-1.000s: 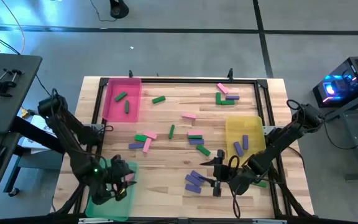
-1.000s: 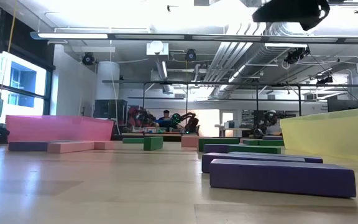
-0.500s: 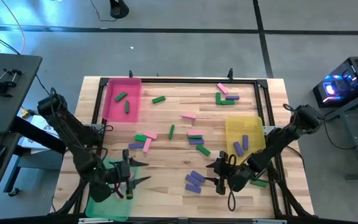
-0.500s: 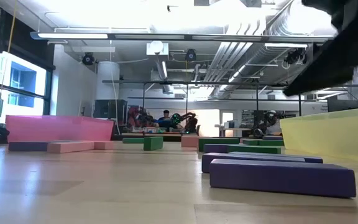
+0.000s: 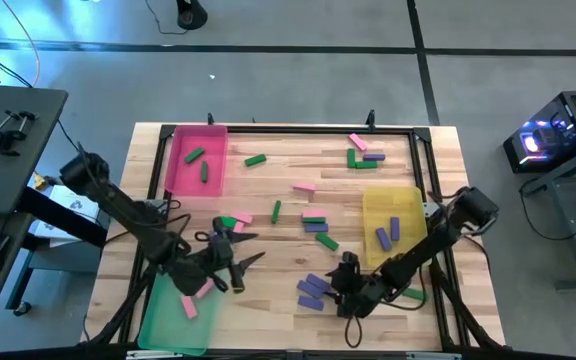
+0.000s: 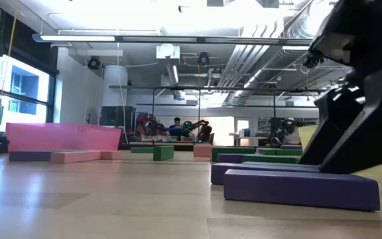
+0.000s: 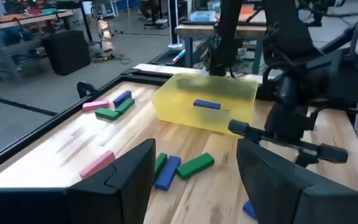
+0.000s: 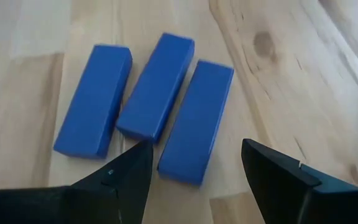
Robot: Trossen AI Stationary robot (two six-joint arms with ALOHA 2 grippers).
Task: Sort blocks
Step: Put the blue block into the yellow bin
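Note:
Three purple blocks lie flat side by side near the table's near edge; they also show in the right wrist view and the low view. My right gripper is open just to their right, low over the table, its fingers spread toward them. My left gripper is open above the table left of centre, pointing right and holding nothing. Two pink blocks lie in the green tray. More green, pink and purple blocks lie scattered across the table.
The pink tray at the far left holds two green blocks. The yellow tray at the right holds two purple blocks. A green block lies under my right arm. A black frame runs along the table's edges.
My left gripper has moved from over the green tray toward the table's middle, now clear of the tray. My right gripper has moved down toward the three purple blocks, coming into the low view from above.

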